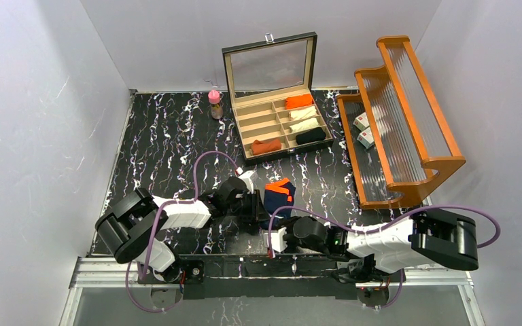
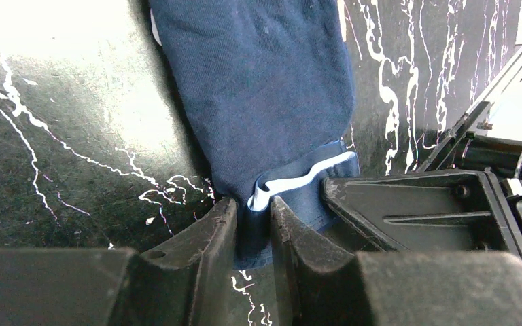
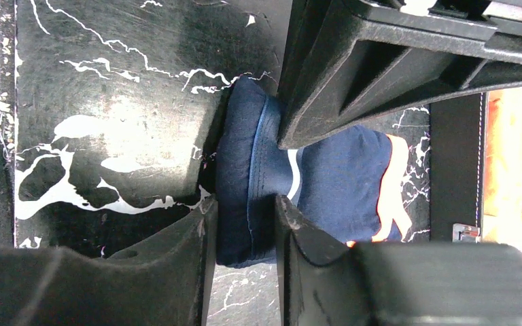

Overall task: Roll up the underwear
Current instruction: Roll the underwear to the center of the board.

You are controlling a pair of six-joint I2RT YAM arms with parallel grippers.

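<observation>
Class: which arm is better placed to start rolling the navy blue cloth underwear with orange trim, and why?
Probably left. The left gripper pinches the navy blue cloth underwear at its near hem, so it could likely start turning it. The right gripper straddles the thick folded edge, and its grip is unclear.

underwear (image 2: 265, 88): soft navy knit cloth | table (image 2: 54, 170): glossy black marble-look | rack (image 1: 443, 165): varnished wood

The left arm (image 1: 183, 212) and right arm (image 1: 380, 243) each pair white link housings with bulky black joint casings, and a purple cable (image 1: 207, 157) loops along each. The left gripper (image 2: 253, 205) and right gripper (image 3: 245, 204) have matte black moulded fingers, scuffed along their edges.
</observation>
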